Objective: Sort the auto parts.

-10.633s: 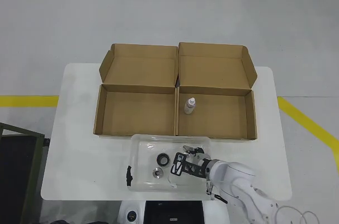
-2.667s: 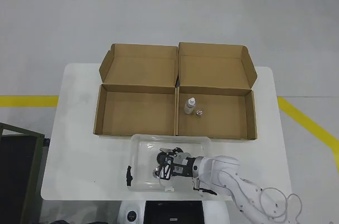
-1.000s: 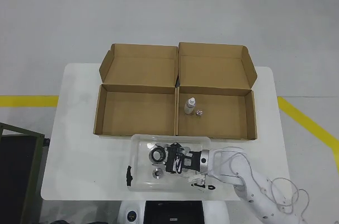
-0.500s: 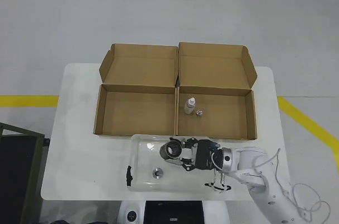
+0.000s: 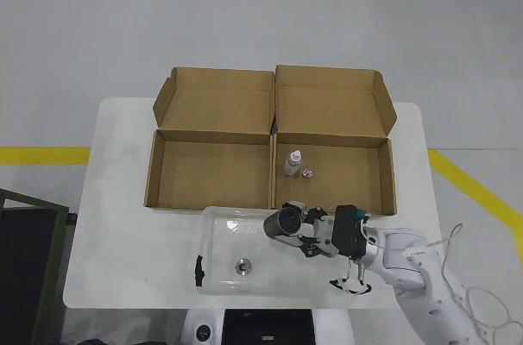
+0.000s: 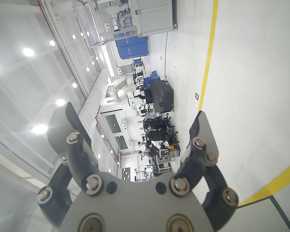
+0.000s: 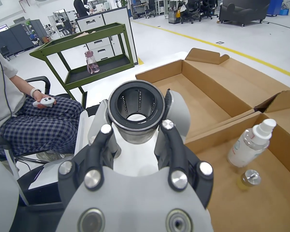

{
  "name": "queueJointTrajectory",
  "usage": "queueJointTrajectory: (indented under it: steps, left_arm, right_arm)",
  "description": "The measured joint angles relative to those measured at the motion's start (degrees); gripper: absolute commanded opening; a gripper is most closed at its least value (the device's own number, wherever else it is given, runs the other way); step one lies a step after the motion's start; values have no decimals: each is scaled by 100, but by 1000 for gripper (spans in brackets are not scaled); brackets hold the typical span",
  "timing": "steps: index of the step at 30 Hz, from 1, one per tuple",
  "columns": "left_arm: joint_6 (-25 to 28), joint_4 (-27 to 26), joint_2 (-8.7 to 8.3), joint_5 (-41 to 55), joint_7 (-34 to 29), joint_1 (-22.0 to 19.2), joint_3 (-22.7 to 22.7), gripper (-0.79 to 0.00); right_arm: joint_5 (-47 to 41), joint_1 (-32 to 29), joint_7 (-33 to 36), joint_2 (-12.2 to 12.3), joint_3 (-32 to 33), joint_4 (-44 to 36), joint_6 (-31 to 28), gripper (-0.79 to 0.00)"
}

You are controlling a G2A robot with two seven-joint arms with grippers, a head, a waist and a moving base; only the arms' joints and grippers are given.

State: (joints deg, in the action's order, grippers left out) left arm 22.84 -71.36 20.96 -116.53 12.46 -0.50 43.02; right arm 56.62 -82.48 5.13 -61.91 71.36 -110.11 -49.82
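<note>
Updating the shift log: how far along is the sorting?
Done: white spray bottle and small metal knob sit in the right cardboard box. In hand: right pincer grips a black-rimmed metal cylinder. Left: a round metal part in the clear plastic tub.

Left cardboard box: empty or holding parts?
Empty: the left cardboard box shows a bare floor; spray bottle and small metal part sit in the right box.

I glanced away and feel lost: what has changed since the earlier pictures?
A small metal part appeared in the right cardboard box; the right gripper grasped the linear bearing and lifted it from the clear bin toward that box. The spray bottle and left box stayed put.
</note>
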Motion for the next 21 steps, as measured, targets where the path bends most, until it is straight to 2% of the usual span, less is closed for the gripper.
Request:
queueJointTrajectory:
  steps: [21]
  left_arm:
    - [0,0,0,0,0,0,0,0]
  right_arm:
    - [188,616,430,-99,-682,434,545,-785]
